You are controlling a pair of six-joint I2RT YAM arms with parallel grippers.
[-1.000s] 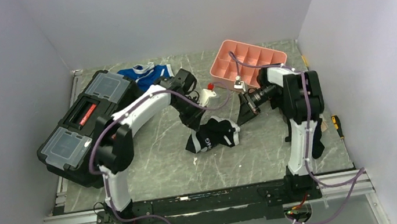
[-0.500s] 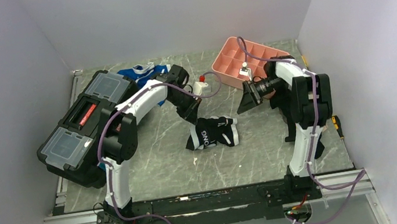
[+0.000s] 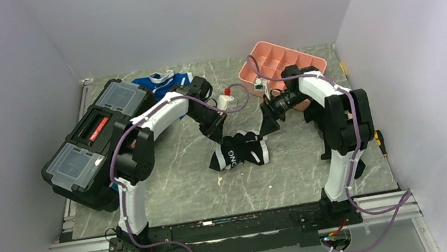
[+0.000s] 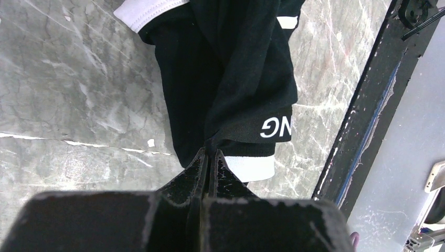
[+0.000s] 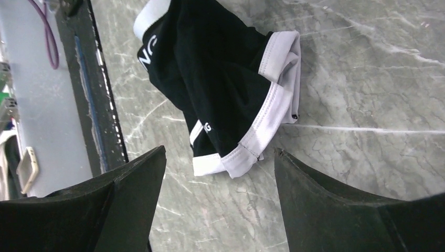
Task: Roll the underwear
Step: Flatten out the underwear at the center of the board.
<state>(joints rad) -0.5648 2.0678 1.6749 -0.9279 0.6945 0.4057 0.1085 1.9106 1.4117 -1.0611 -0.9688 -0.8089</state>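
left claw (image 4: 209, 153) pinches the underwear (image 4: 236, 68), its far edge cut off; right claw (image 5: 220, 151) hangs released.

Part of underwear (image 4: 231, 79) lettering (image 4: 275, 127) behind folds

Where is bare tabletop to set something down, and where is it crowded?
Free: the marble strip between the black fabric boxer briefs and the black near rail. Crowded: the back, around the pink compartment tray and blue-and-white briefs.

I read only the white letters "NG" on the black underwear (image 4: 236, 68), upside down in my left wrist view; the rest hides in folds
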